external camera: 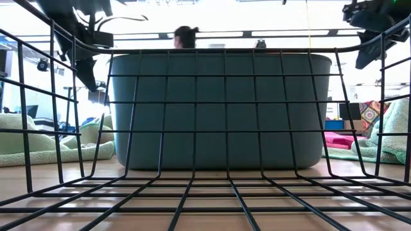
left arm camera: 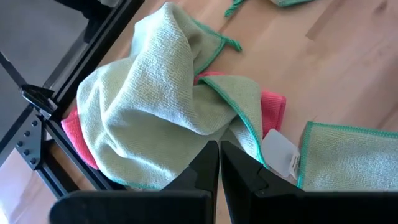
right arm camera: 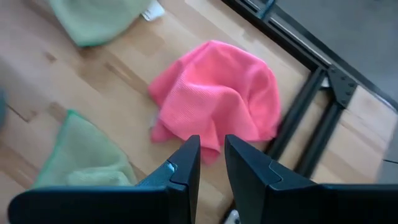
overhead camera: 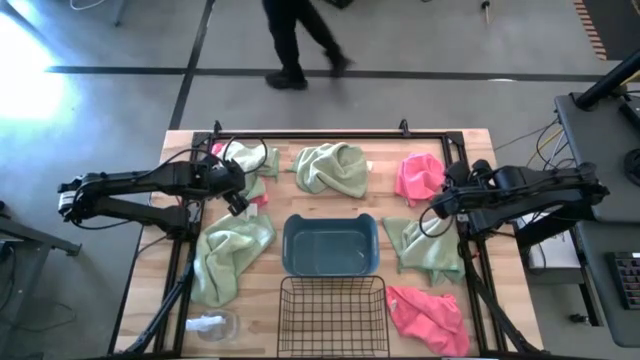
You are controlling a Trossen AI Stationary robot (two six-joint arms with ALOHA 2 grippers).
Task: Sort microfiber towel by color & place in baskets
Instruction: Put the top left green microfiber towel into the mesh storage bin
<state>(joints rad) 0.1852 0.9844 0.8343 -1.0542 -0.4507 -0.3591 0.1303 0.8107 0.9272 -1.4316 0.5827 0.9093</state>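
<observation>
- Right gripper (right arm camera: 208,155) hung over the counter's (overhead camera: 385,150) far right corner, jaws parted a little and gripping nothing — pink towel (right arm camera: 217,93) lay bunched just ahead of the tips, no clear long axis
- Left gripper (left arm camera: 219,163) sat clenched and bare above a green towel (left arm camera: 155,106) heaped over a pink one (left arm camera: 272,107) at the far left
- Blue-grey bin (overhead camera: 330,246) and wire basket (overhead camera: 332,312) stood mid-counter, both apparently holding nothing
- Judged: right arm nearer its pink towel — a short reach forward and down
</observation>
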